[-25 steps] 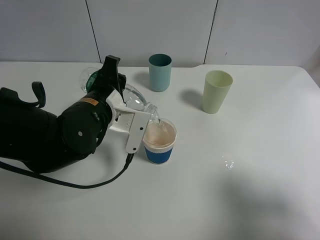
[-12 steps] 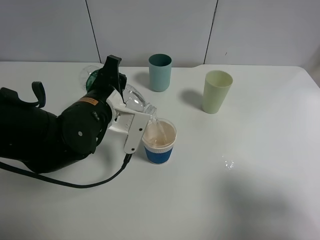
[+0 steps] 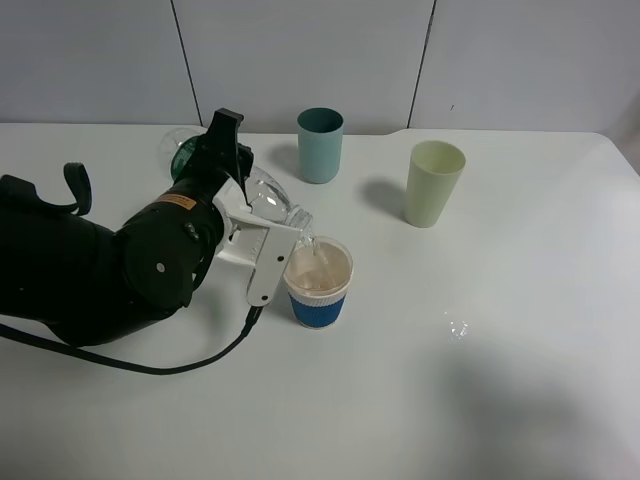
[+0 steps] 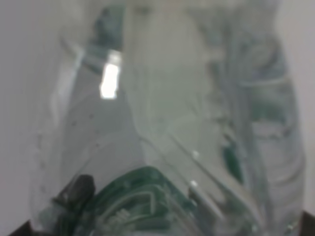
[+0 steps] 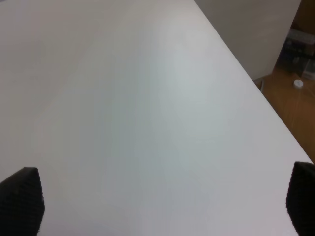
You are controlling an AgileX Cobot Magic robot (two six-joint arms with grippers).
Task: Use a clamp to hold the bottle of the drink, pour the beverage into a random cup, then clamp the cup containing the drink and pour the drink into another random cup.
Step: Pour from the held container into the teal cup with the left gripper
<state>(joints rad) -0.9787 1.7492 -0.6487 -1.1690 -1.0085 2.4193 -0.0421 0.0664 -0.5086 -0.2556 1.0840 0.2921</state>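
Three cups standing on table (image 3: 520,300) in exterior view: teal cup (image 3: 320,145) and pale green cup (image 3: 433,185) at back, blue cup (image 3: 320,290) nearer front. Same view showing left gripper (image 3: 255,225) clenching on bottle (image 3: 272,202), bottle tipping mouth-down over blue cup rim, water (image 3: 316,248) streaming in. Left wrist view giving only blurred close-up of bottle, clear plastic (image 4: 142,196) filling frame. Only right wrist view catching right gripper (image 5: 157,206): fingertips spreading wide, grasping nothing, hanging over bare table near edge.
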